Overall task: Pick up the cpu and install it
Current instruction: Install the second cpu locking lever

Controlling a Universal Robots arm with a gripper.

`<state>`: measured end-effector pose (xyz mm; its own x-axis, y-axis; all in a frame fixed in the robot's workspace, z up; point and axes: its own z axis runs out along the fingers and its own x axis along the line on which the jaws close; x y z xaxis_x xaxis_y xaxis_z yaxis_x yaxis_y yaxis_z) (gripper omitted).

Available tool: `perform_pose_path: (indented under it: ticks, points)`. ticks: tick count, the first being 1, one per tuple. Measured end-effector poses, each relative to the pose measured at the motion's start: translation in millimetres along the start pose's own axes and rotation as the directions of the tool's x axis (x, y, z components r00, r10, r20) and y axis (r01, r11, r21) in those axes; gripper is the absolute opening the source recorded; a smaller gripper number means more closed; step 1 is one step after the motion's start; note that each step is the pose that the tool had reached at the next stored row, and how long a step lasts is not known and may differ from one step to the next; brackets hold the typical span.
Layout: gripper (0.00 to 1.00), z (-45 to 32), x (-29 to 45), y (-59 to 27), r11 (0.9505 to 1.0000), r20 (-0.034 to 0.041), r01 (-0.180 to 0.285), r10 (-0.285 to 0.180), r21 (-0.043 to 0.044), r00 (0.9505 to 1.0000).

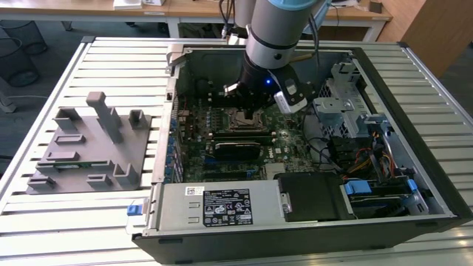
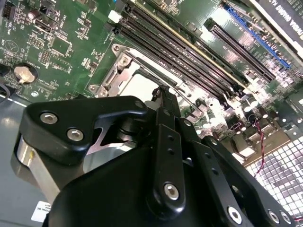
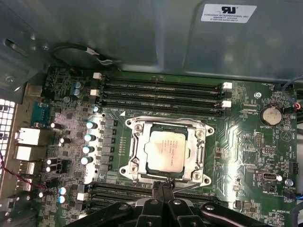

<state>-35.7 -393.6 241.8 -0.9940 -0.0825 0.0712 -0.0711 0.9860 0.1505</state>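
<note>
First wrist view puts the black gripper [image 3: 162, 201] nearest the camera, and its two slim fingers [image 3: 157, 196] look pressed together, tips meeting just at the near edge of the socket frame, with nothing I can see between them. So clenched and empty is my read.

Right past those tips sits the small flat square cpu [image 3: 165, 150] with its shiny silver-grey metal top and thin pale rim, lying level inside the square silver socket frame [image 3: 134, 152]. It looks seated already, one chip only. In the second wrist view the same pale square [image 2: 142, 85] peeks out beyond the fingertips.

Handling guess: light, stiff, slick on top and fragile underneath, so I'd take it by two opposite edges of the rim, never flat on the lid.

Beyond the socket frame I count four long dark memory slots [image 3: 161, 92] running side by side on the green motherboard [image 3: 246, 142], and one round silver coin battery [image 3: 270, 115] off to one side of it. Farther back is the grey metal case wall [image 3: 142, 38].
</note>
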Motion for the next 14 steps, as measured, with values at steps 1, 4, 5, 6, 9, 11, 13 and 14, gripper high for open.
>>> perform_pose_path:
  ticks: [1, 4, 5, 6, 9, 11, 13, 14]
  points:
    - [0.11, 0.1, 0.1, 0.0, 1.0, 0.0001, 0.0, 0.0, -0.0001, 1.0]
    - [0.11, 0.2, 1.1, -0.8, 1.0, 0.0002, 0.0, 0.0, -0.0009, 1.0]
    - [0.11, 0.1, 1.3, -1.9, 1.0, 0.0001, 0.0, 0.0, -0.001, 1.0]
    - [0.11, 0.2, 1.5, -3.2, 1.0, 0.0001, 0.0, 0.0, -0.001, 1.0]
    - [0.11, 1.3, 2.0, -7.3, 1.0, 0.0001, 0.0, 0.0, -0.001, 1.0]
    - [0.11, 3.0, 2.3, -8.9, 1.0, 0.0003, 0.0, 0.0, -0.0014, 1.0]
    - [0.11, 5.0, 3.2, -10.1, 1.0, 0.0004, 0.0, 0.0, -0.003, 1.0]
    - [0.11, 6.0, 4.5, -10.3, 1.0, 0.0003, 0.0, 0.0, -0.0033, 1.0]
